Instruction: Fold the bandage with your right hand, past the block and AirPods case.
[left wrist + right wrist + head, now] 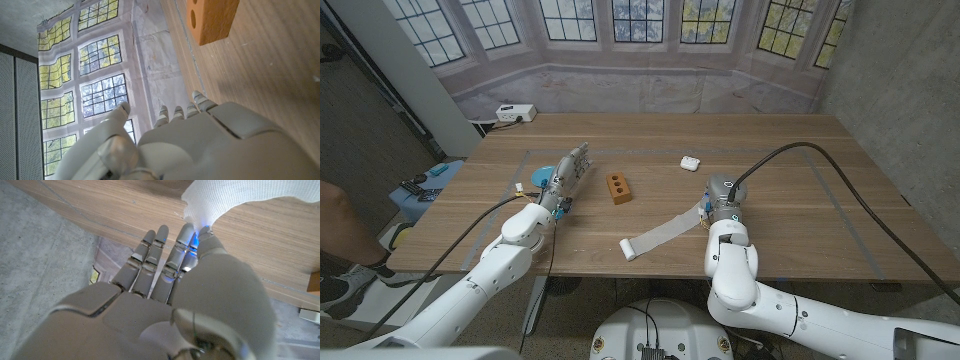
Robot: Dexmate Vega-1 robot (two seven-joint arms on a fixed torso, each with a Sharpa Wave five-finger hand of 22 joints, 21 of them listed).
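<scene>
On table, one bandage [665, 232], one block [619, 188]

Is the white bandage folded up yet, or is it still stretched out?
Still stretched out. The bandage lies as one long strip on the table, rolled at its near end, while the right hand pinches the far end.

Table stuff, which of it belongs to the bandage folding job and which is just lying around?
Part of the job:
bandage, one end pinched by the right hand

Just lying about:
block
AirPods case
white box at the table's far left corner
left hand, holding nothing
blue item beside the table
</scene>
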